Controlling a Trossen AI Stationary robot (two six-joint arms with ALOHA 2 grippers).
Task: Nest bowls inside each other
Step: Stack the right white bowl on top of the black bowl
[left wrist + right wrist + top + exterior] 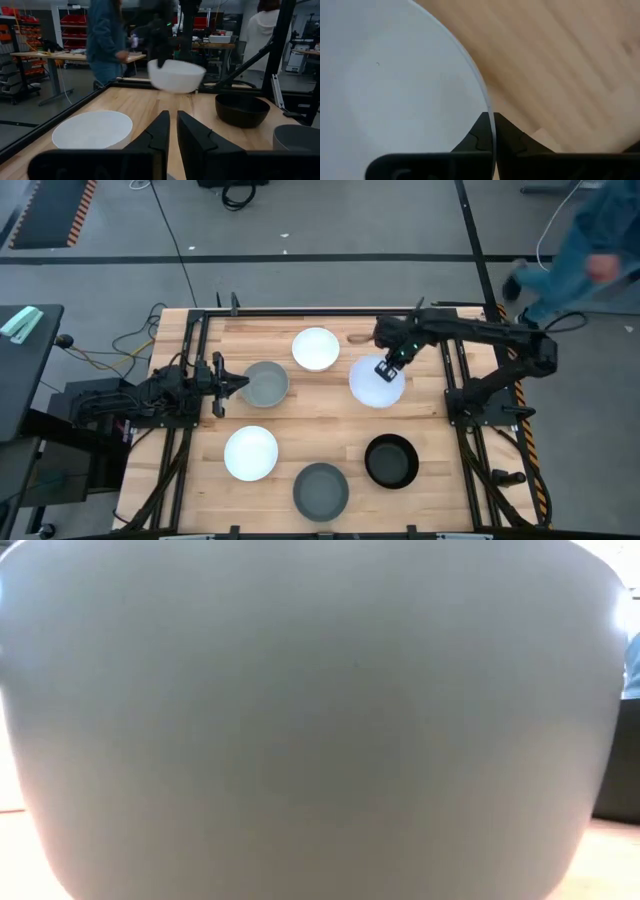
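Wooden surface [320, 415] has bowls spread out, and the right claw [386, 370] is clamped on a white bowl's [372, 385] rim, lifted clear; looks rigid, light, slick, so the thin rim pinch seems right

Grey concrete floor [330, 225] fills upper part of high view, dark lines crossing it. Black-and-orange striped floor mat [52, 212] upper left. Person in blue clothing [580, 242] upper right. Left wrist view: red shelving racks [76, 31] upper left, long wooden workbench [60, 56] left of centre.
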